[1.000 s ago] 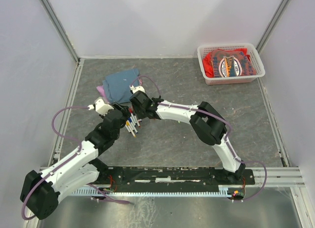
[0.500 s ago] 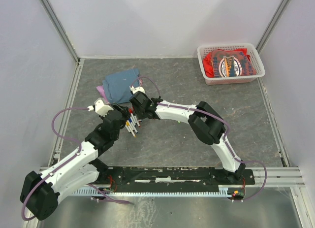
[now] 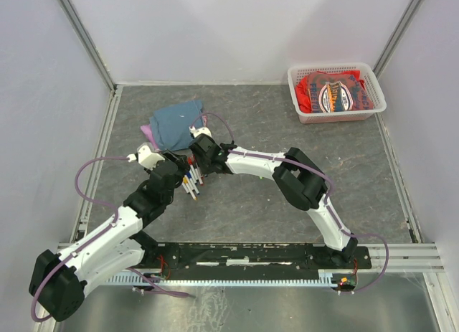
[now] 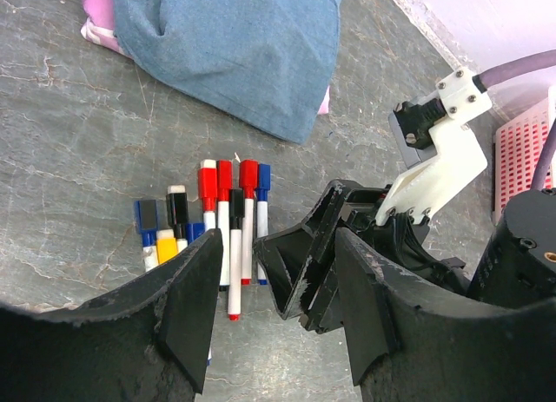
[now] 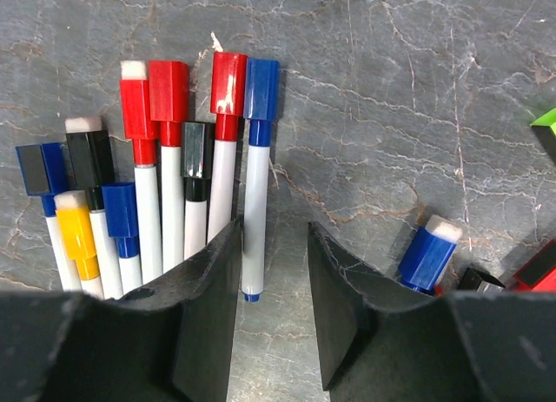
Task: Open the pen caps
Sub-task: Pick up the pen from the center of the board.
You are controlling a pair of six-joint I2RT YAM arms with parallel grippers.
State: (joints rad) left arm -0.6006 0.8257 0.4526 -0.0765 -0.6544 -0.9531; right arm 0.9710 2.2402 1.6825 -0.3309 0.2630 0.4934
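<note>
A: From above first. Any sight of the pen caps (image 3: 188, 176)?

B: On the table (image 3: 287, 224), left of middle, fitted on a tight row of pens (image 3: 193, 191). Just in front of a blue cloth (image 3: 176, 122). Too small here to sort by colour. Far off at the back right, a white basket (image 3: 336, 115) of red fabric.

A: And the left gripper (image 3: 181, 167), the right gripper (image 3: 195, 160)?

B: Both down over that row, nose to nose. Cannot tell the gap of either from up here.

A: On to the left wrist view.

B: Fingers (image 4: 191, 306) spread wide, holding nothing. In the gap between them, the right gripper's black fingers. Beside and under the left-hand finger, the row again: red, blue, black and yellow caps, seated on white barrels, cap ends toward the cloth.

A: Right wrist view?

B: Fingers (image 5: 213, 306) parted too, gripping nothing. Set either side of the lower barrel of the blue-capped pen (image 5: 254, 211) at the row's right end; touching or not, cannot tell. Off to the right, one more blue cap (image 5: 432, 253), half hidden behind a finger.
</note>
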